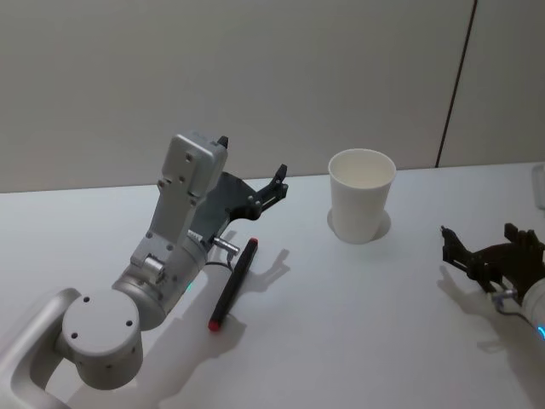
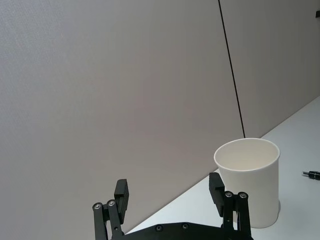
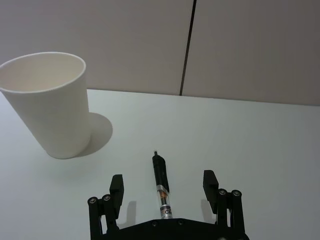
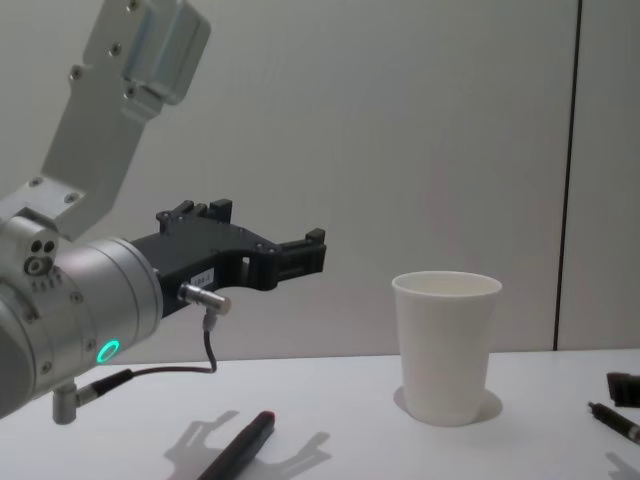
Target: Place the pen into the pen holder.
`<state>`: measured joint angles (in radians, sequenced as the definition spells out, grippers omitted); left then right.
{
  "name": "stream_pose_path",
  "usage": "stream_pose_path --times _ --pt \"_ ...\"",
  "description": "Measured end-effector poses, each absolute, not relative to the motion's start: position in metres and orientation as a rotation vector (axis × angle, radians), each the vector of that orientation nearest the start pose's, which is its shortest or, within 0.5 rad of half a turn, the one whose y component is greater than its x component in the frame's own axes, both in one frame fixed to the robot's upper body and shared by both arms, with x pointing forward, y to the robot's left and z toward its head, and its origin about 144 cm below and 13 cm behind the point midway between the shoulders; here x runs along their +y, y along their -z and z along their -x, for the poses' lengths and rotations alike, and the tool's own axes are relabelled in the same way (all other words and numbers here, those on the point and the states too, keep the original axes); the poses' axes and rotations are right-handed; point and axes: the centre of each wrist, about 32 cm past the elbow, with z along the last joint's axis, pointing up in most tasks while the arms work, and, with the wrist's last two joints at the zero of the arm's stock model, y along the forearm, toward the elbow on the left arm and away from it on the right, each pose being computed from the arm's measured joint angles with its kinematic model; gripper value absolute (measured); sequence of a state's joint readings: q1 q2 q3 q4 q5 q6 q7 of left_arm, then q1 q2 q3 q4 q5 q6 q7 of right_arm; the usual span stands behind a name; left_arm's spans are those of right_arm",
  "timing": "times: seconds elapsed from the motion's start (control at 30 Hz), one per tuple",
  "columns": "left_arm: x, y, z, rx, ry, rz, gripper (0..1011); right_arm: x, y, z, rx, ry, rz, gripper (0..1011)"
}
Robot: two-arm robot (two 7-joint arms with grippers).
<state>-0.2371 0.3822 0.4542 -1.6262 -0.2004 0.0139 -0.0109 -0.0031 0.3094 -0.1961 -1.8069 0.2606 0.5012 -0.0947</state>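
The step in hand looks like the grab: no pen is in the pen holder (image 1: 362,194) yet, and no pincer is holding anything.

The right pincer (image 3: 163,181) is low over the desk (image 1: 341,341), to the right of the pen holder and well apart from it. Its fingers are spread wide. The pen (image 3: 160,169) lies flat on the desk right in the gap between them, about in the middle. It touches neither finger. Its thin tip points out past the fingertips.

The pen holder stands upright and looks empty. It sits farther from the robot than the pen does.

The left pincer (image 2: 169,184) is up in the air to the left of the pen holder, higher than its rim. It is open too, with nothing in it. An other pen (image 1: 233,285), black with a red end, lies flat on the desk to the left of the pen holder and closer to the robot. I cannot tell for sure which pen is meant, but the right pincer is the one set to grab.

Next, I think the right pincer needs to go down a bit more and squeeze shut on the pen. Then it must lift the pen, carry it over to the pen holder's open top, tip it on end and let go. A bump could knock the light pen holder over.
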Motion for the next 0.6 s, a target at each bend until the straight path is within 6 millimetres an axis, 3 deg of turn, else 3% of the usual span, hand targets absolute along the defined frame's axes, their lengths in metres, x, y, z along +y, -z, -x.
stream_pose_path --times 0.6 --pt "0.1984 -1.2044 -0.4920 -0.268 -1.124 -0.061 1001 -0.2264 -1.1973 -0.4560 0.265 1.463 0.384 1001"
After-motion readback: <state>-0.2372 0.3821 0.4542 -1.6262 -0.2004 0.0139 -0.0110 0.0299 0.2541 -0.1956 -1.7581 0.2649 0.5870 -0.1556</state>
